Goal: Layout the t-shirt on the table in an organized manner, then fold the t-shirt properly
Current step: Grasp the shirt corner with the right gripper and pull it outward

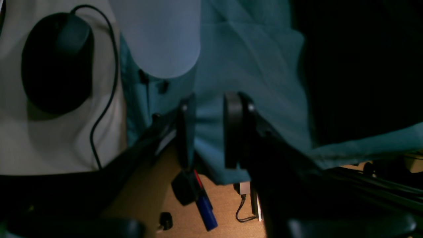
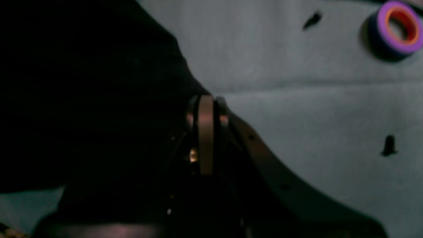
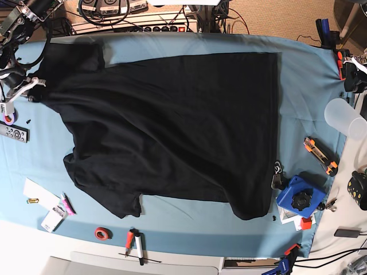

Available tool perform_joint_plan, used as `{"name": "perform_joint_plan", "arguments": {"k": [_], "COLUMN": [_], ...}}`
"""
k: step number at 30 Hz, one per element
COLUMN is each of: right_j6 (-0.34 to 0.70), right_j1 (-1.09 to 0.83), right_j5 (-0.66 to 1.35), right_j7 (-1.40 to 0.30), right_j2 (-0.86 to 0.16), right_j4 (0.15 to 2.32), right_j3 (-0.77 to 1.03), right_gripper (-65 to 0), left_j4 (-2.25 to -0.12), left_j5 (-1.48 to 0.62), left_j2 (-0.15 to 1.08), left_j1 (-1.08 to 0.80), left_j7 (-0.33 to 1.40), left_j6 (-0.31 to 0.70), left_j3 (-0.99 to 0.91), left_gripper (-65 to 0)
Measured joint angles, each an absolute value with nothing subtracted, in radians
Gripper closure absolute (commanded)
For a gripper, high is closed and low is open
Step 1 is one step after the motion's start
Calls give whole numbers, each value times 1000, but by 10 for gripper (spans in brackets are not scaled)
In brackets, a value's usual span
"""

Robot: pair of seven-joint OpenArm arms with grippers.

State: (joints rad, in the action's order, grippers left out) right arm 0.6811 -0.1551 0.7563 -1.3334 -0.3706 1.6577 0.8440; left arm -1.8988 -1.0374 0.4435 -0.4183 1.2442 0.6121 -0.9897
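Observation:
The black t-shirt (image 3: 172, 126) lies spread out, plain side up, on the light blue table (image 3: 309, 91), with wrinkles and one sleeve sticking out at the near left. At the shirt's far left edge my right gripper (image 3: 33, 94) is shut on the t-shirt (image 2: 99, 99); in the right wrist view its fingertips (image 2: 206, 100) press together right at the fabric's border. My left gripper (image 1: 210, 99) hangs open over the table's draped edge at the far right, nothing between its fingers. A dark mass that looks like the t-shirt (image 1: 363, 66) fills that view's right side.
A purple tape roll (image 2: 396, 28) and a remote (image 3: 11, 133) lie by my right gripper. A clear plastic cup (image 3: 344, 117), a utility knife (image 3: 320, 154) and a blue box (image 3: 298, 197) sit at the right. Red tape (image 3: 102, 233) and a screwdriver (image 3: 133, 238) lie along the near edge.

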Motion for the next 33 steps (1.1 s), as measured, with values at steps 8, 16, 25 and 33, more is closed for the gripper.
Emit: {"name": "perform_joint_plan", "arguments": {"k": [8, 16, 25, 33], "right_j6": [673, 670, 670, 697], "right_j1": [-156, -90, -215, -352], "right_j5": [765, 985, 1021, 1022], "right_j7": [-1360, -1335, -1411, -1414], "right_j2": [-372, -402, -437, -342], "right_j4": [1658, 1659, 1661, 1660], "right_j3": [844, 1042, 1233, 1230], "right_gripper": [-190, -190, -190, -190], "left_j4": [-1899, -1899, -1899, -1899], "left_j5": [-1157, -1156, -1103, -1092], "left_j2": [430, 427, 427, 427], "left_j1": [-418, -421, -420, -418], "left_j7": [1265, 1286, 1258, 1251], "left_j6": [627, 641, 642, 641], "left_j3": [-982, -872, -870, -870], "left_gripper": [-219, -219, -219, -219]}}
